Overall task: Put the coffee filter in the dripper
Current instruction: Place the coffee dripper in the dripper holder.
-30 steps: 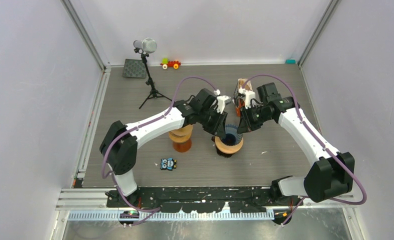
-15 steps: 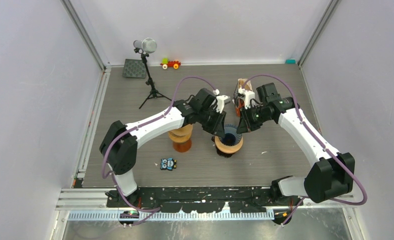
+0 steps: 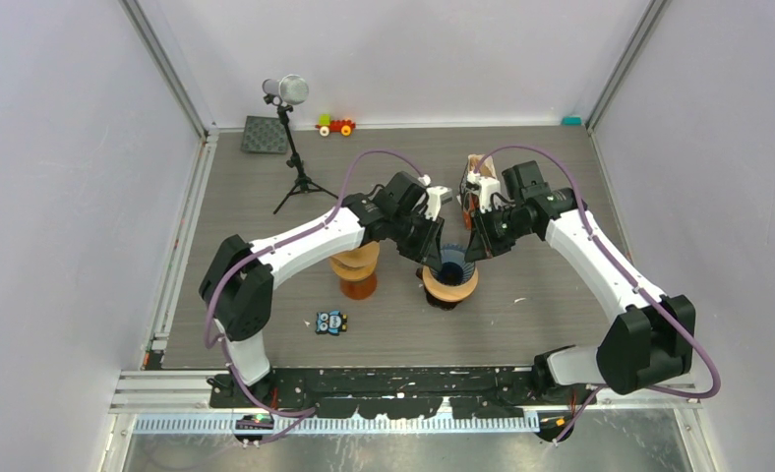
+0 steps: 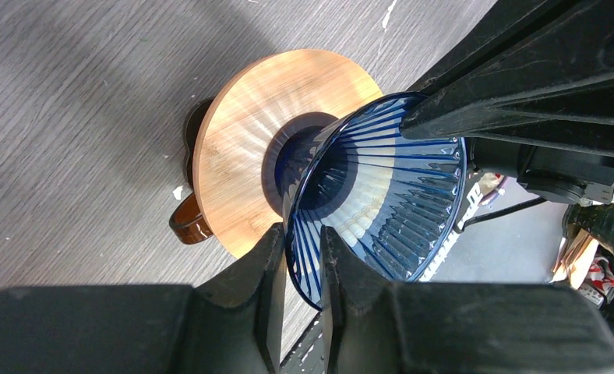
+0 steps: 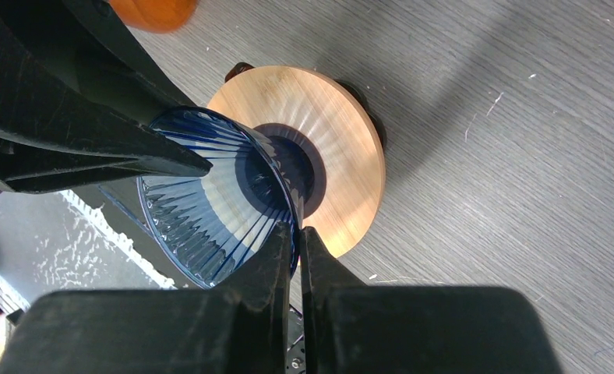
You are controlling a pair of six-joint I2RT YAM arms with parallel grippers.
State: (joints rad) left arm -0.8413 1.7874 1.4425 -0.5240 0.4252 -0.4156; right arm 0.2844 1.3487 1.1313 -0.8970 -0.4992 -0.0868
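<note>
Near the middle of the table (image 3: 561, 295), the dripper (image 3: 451, 264), a blue ribbed glass cone, sits upright in a round wooden collar (image 3: 450, 288) on top of a brown glass cup (image 4: 187, 226), of which only the handle and a dark edge show. Both arms meet over it. The left gripper (image 4: 298, 243) has its two fingers pressed onto the near side of the cone's rim, one inside and one outside the glass. The right gripper (image 5: 296, 234) pinches the opposite side of the rim the same way. Looking into the cone from either wrist, only blue ribs and a pale sheen on the glass can be seen. Just behind the right wrist stands a brown-and-white bundle (image 3: 477, 169) that may be the coffee filter, though it is too small to tell. A second, orange stand (image 3: 357, 272) sits beside the left arm, a small blue toy (image 3: 331, 323) lies nearer the bases, and a lamp on a tripod (image 3: 287, 90) stands at the back left.
</note>
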